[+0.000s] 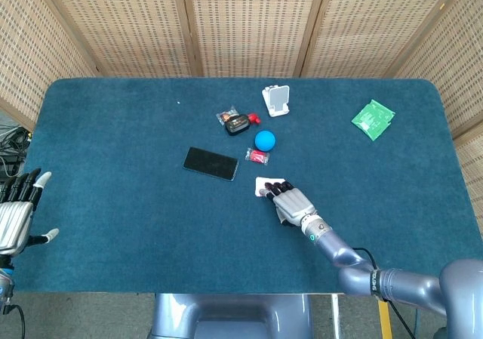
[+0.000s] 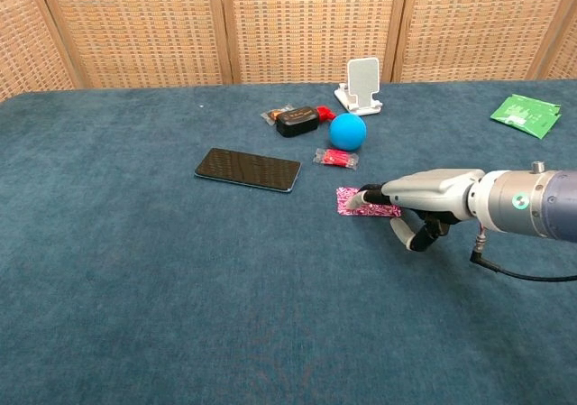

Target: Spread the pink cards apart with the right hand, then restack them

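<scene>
The pink patterned cards point(image 2: 358, 203) lie as one small stack on the blue table, just right of its middle; in the head view the cards point(image 1: 262, 183) look pale. My right hand point(image 2: 416, 196) lies flat and low over the stack, its fingertips point(image 2: 361, 194) resting on the cards' top. In the head view the right hand point(image 1: 290, 201) covers the stack's right part. It holds nothing. My left hand point(image 1: 16, 212) hangs open off the table's left edge, far from the cards, and shows only in the head view.
A black phone point(image 1: 210, 163) lies left of the cards. Behind them are a small red packet point(image 1: 257, 156), a blue ball point(image 1: 264, 140), a black case point(image 1: 236, 123) and a white stand point(image 1: 276, 100). A green packet point(image 1: 373, 119) sits at the far right.
</scene>
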You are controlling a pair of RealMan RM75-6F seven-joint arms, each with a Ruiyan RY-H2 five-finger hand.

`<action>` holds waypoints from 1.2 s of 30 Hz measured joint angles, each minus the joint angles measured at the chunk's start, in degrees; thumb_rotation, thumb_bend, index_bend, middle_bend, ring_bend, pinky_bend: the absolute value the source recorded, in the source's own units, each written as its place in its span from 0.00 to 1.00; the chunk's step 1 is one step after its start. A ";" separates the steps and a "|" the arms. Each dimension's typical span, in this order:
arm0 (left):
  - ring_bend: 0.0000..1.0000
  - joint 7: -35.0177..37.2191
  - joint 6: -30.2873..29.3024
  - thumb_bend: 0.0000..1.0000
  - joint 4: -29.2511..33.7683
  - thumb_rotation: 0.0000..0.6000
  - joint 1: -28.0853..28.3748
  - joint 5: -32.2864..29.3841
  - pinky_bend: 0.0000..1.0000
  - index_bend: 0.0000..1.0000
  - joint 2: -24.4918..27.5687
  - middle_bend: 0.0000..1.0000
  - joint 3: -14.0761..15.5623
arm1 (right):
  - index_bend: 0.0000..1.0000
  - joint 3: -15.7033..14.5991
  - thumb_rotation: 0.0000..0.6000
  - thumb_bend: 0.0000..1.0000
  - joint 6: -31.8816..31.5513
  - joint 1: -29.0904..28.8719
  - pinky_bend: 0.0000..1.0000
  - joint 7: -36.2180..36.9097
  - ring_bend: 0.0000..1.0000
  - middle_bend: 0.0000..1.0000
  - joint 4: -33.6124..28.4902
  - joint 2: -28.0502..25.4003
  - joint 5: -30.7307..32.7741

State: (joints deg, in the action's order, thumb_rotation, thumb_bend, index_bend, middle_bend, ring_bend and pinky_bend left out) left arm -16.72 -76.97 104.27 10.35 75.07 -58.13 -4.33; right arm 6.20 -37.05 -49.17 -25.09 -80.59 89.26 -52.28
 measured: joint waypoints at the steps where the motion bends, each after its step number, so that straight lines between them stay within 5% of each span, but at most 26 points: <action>1: 0.00 0.01 -0.04 0.00 0.01 1.00 0.00 0.03 0.00 0.00 0.00 0.00 0.03 | 0.05 -0.42 1.00 1.00 -0.05 0.04 0.13 0.04 0.03 0.09 -0.50 -0.60 -0.17; 17: 0.00 -0.33 -0.82 0.00 0.73 1.00 0.01 0.89 0.00 0.00 -0.06 0.00 0.51 | 0.07 -6.85 1.00 1.00 0.46 2.88 0.15 4.62 0.05 0.11 -7.52 -10.24 -6.01; 36: 0.00 -0.47 -1.06 0.00 1.04 1.00 0.05 1.05 0.00 0.00 -0.12 0.00 0.80 | 0.08 -9.85 1.00 1.00 0.38 5.00 0.18 10.75 0.05 0.12 -15.82 -16.08 -18.25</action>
State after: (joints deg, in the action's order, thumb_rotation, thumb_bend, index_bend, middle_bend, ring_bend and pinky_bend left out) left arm -17.18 -78.04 105.31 10.40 76.12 -58.24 -3.53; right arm -3.65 -36.67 -44.17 -14.34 -96.41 73.18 -70.53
